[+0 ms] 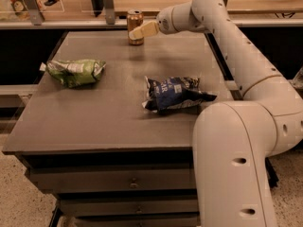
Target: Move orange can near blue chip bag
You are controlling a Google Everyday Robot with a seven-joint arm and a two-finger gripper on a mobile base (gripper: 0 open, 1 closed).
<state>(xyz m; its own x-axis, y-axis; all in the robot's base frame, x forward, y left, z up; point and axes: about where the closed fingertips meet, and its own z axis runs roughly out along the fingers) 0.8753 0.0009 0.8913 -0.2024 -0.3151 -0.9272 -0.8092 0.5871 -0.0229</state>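
Observation:
The orange can [134,21] stands upright at the far edge of the grey table [94,122], near its middle. My gripper [140,32] reaches in from the right and is at the can's right side, partly in front of it. The blue chip bag [173,92] lies on the table's right half, well in front of the can and a little to its right. My arm curves down from the gripper along the table's right side.
A green-and-white snack bag [75,71] lies on the table's left half. A rail and a counter [61,4] with posts run behind the table's far edge. My arm's large white links [236,164] stand at the table's front right corner.

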